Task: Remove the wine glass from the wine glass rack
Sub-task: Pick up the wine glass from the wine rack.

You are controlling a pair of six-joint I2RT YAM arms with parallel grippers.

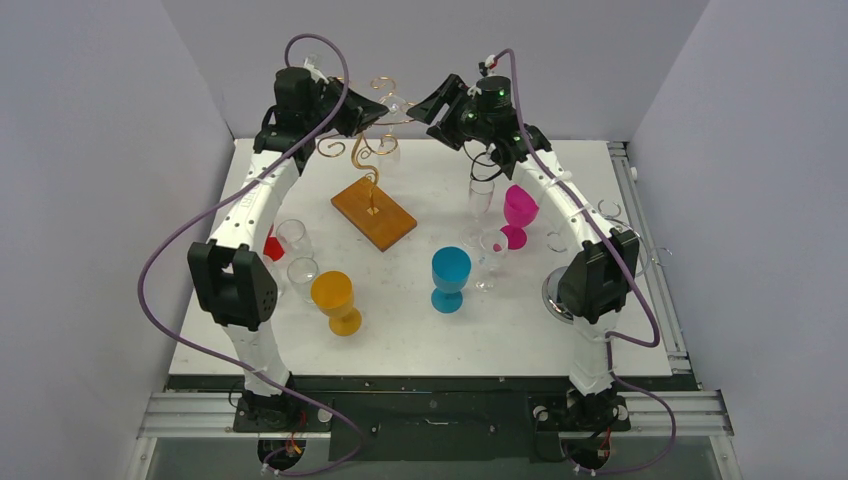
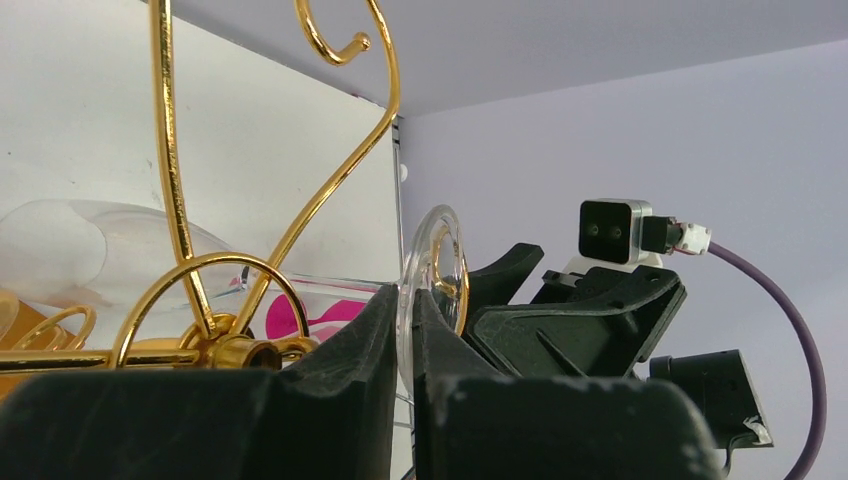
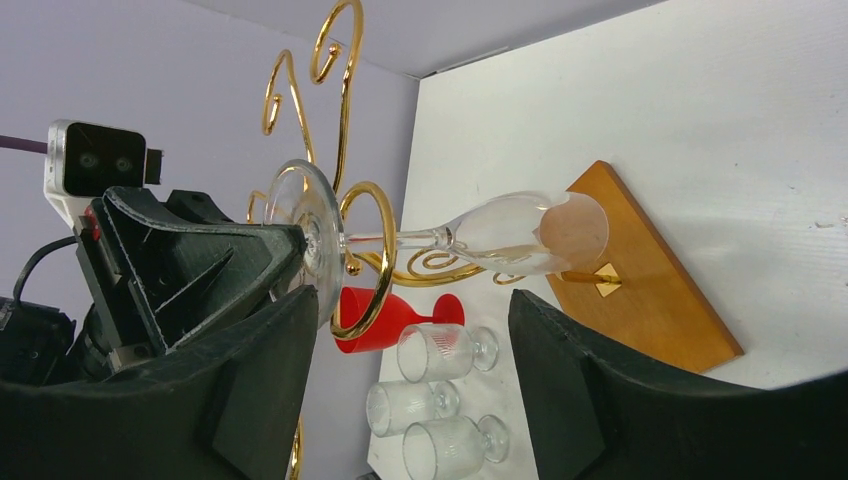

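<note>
The wine glass rack [image 1: 372, 170] is a gold wire stand with curled arms on a brown wooden base [image 1: 374, 213] at the back middle of the table. A clear wine glass [image 3: 500, 232] hangs upside down from one of its curls [image 3: 365, 255], with its foot [image 2: 432, 262] at the top. My left gripper [image 2: 408, 312] is shut on the rim of that foot. It reaches in from the left [image 1: 372, 110]. My right gripper [image 3: 412, 310] stands open just to the right of the glass [image 1: 428, 106], with part of it still between its fingers.
On the table stand an orange goblet [image 1: 335, 296], a blue goblet [image 1: 450, 274], a magenta goblet [image 1: 518, 212], a red cup [image 1: 273, 246] and several clear glasses [image 1: 297, 240]. A chrome stand with a round base [image 1: 558, 292] sits at the right, half behind my right arm.
</note>
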